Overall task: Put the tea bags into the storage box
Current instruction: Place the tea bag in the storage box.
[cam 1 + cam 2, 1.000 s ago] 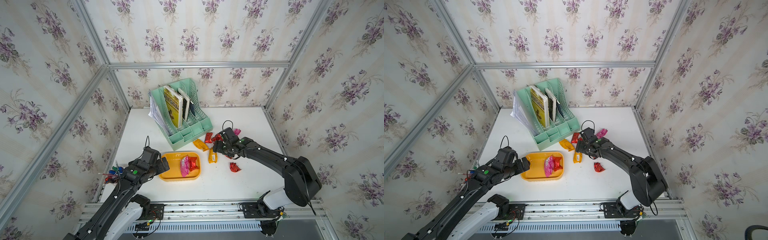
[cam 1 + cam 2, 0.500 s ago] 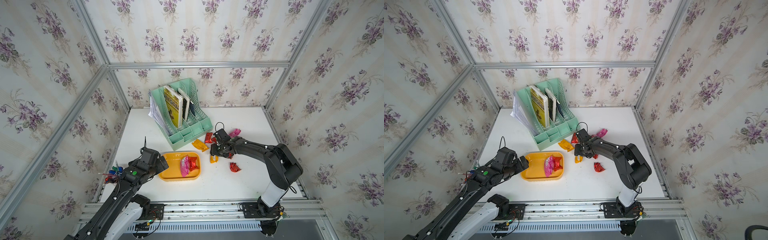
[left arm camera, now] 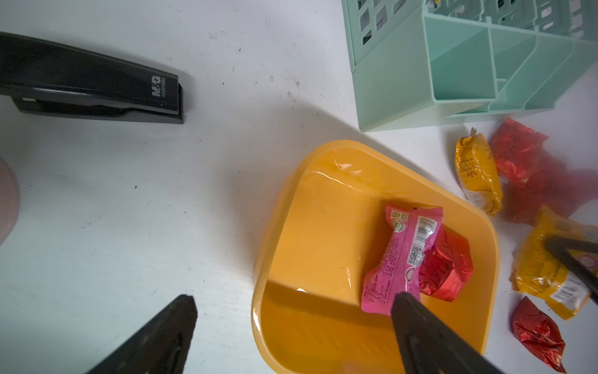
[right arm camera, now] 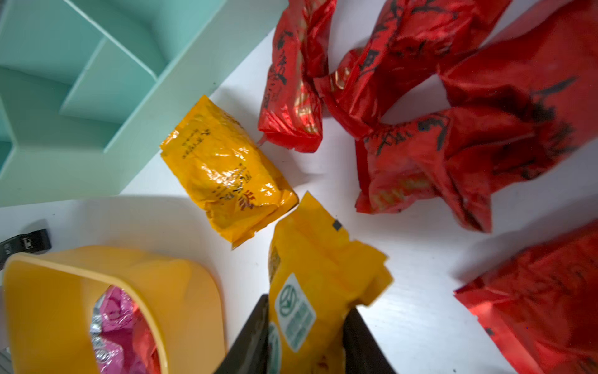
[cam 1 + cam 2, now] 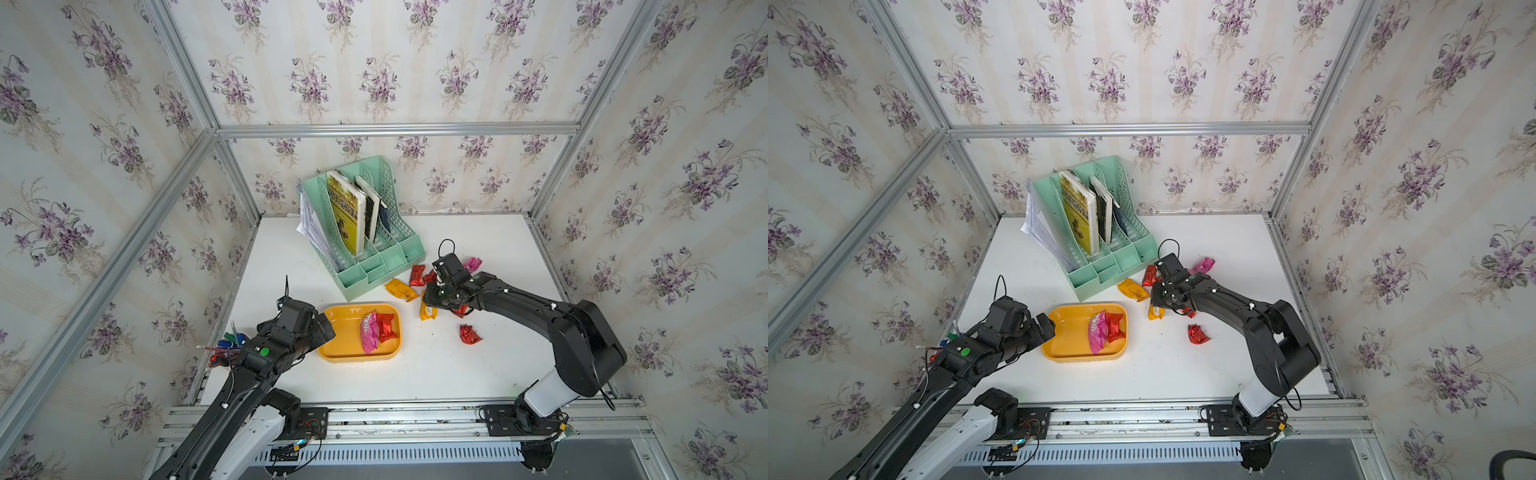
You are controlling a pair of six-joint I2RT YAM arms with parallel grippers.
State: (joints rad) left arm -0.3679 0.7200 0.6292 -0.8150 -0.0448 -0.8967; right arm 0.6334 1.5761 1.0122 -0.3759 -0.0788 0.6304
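The yellow-orange storage box (image 5: 345, 332) (image 3: 323, 210) sits at the table's front middle. It holds a pink tea bag (image 5: 368, 332) (image 3: 401, 255) and a red tea bag (image 5: 386, 326). My left gripper (image 5: 324, 328) (image 3: 294, 298) hangs open over the box's left end, holding nothing. My right gripper (image 5: 431, 303) (image 4: 307, 307) is shut on an orange-yellow tea bag (image 4: 310, 275) (image 5: 427, 311) just right of the box. Another orange-yellow tea bag (image 5: 400, 289) (image 4: 226, 171), several red tea bags (image 4: 437, 155) and a pink tea bag (image 5: 473, 263) lie around it. One red tea bag (image 5: 469, 334) lies apart, nearer the front.
A mint green file rack (image 5: 365, 232) with books stands behind the box, close to the loose sachets. A black stapler (image 3: 90, 84) lies left of the box. A pen cup (image 5: 226, 345) stands at the table's left edge.
My right gripper has narrowed from wide open and closed onto the orange-yellow tea bag. The right arm shifted a little toward the box. The left arm has barely moved.
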